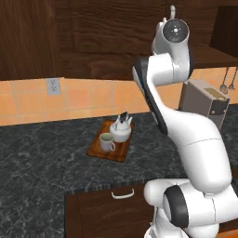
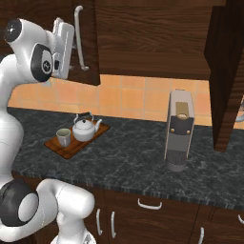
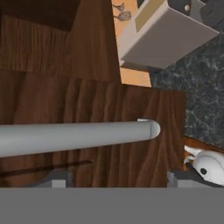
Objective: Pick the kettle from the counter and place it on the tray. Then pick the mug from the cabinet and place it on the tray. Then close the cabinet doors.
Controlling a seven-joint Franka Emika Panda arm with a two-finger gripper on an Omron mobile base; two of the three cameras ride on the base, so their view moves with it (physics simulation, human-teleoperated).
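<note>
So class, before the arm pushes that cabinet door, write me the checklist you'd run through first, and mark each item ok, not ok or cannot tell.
1. Kettle on the tray: ok, it sits at the tray's far end.
2. Mug on the tray: ok, upright beside the kettle.
3. Tool up at the left cabinet door: ok, its silver bar handle lies across just beyond the fingertips.
4. Tool's jaws open: ok, the two tips stand wide apart.
5. Tool touching the handle: cannot tell.
6. Cabinet doors shut: not ok, the right door stands swung out and the left one is ajar.
</note>
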